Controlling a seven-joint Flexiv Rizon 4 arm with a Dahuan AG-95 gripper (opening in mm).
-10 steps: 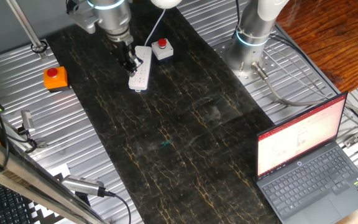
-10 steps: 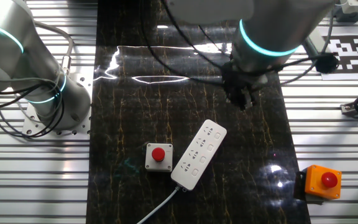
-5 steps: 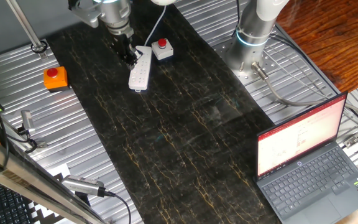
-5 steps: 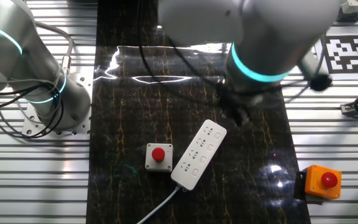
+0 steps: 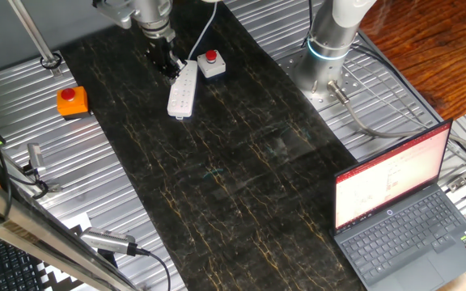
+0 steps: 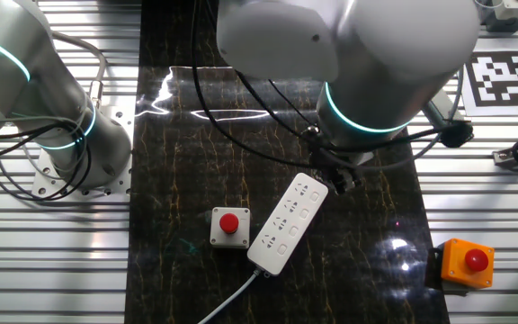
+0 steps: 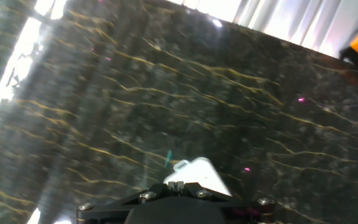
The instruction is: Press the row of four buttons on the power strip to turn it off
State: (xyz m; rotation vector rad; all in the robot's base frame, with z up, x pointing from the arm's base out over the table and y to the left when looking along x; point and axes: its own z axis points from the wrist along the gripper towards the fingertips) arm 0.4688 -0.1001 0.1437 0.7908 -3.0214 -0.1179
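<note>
A: One power strip [image 5: 182, 90] is seen on the dark marbled surface [image 5: 241, 162], lying at a slant in both fixed views, its white cord [image 6: 227, 301] running off from one end.

B: Position of the arm?

A: The gripper [image 5: 165, 65] is found at the strip's end nearest the cord side in the one fixed view, just beside its left edge. In the other fixed view the gripper [image 6: 335, 173] is seen at the strip's upper right end, largely covered by the arm's big wrist.

B: State of the jaws?

A: They are shut, holding nothing. The fingertips are shown together in the hand view; in the hand view a dark housing and a small white wedge of the strip [image 7: 197, 175] are seen at the bottom edge.

B: The four buttons?

A: The four buttons [image 6: 298, 225] are made out as a pale line along the strip's right edge in the other fixed view. None is touched.

B: Other items noted?

A: A white box with a red button [image 6: 229, 226] is set just left of the strip, touching or nearly so. An orange box [image 6: 464, 263] is placed well apart, off the dark mat on the ribbed metal. An open laptop [image 5: 403, 206] is recorded at the near right.
</note>
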